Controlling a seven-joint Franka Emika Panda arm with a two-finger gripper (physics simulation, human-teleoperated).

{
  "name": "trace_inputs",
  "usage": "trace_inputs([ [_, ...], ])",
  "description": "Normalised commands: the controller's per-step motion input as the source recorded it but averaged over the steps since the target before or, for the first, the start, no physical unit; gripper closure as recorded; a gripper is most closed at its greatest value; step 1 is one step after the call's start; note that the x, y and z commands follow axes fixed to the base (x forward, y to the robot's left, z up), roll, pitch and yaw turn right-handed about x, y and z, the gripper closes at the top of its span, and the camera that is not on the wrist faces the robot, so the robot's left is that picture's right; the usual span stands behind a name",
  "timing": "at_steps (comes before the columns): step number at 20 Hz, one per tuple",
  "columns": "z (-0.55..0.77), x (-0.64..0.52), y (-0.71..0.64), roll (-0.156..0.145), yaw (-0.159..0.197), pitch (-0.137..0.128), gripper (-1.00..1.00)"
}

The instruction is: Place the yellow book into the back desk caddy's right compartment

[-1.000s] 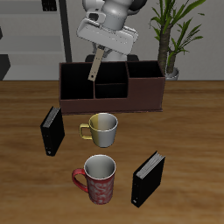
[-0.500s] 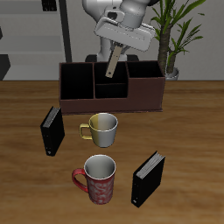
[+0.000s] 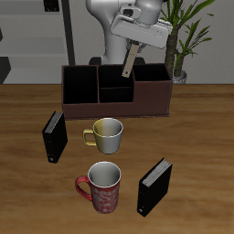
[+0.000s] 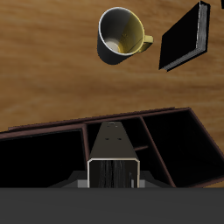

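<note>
Nearest the table's front edge stand a black book (image 3: 154,186) and a red patterned mug (image 3: 101,186). Farther back are the yellow mug (image 3: 106,135) and a second black book (image 3: 55,136). Beyond them, the back desk caddy (image 3: 116,97) stretches across the table.

Above it, the gripper (image 3: 137,43) is clamped on the top of the yellow book (image 3: 129,62), which hangs tilted from it toward about seven o'clock, its lower end over the caddy's middle section. The right compartment (image 3: 152,76), with the reddish-brown front, lies at roughly three o'clock from that lower end.

In the wrist view the book (image 4: 114,156) fills the space between the jaws, so the fingers themselves are hard to make out; its far end hides part of the caddy (image 4: 166,118) dividers.
</note>
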Motion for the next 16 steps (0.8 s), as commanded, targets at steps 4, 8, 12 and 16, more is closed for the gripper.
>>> trace_inputs([
  [4, 0.00, -0.07, 0.19, 0.014, 0.017, -0.002, 1.00],
  [8, 0.15, -0.15, 0.32, 0.019, 0.015, -0.021, 1.00],
  [12, 0.17, -0.10, 0.19, 0.014, 0.006, -0.028, 1.00],
  [16, 0.10, -0.03, 0.23, 0.030, -0.007, -0.010, 1.00],
])
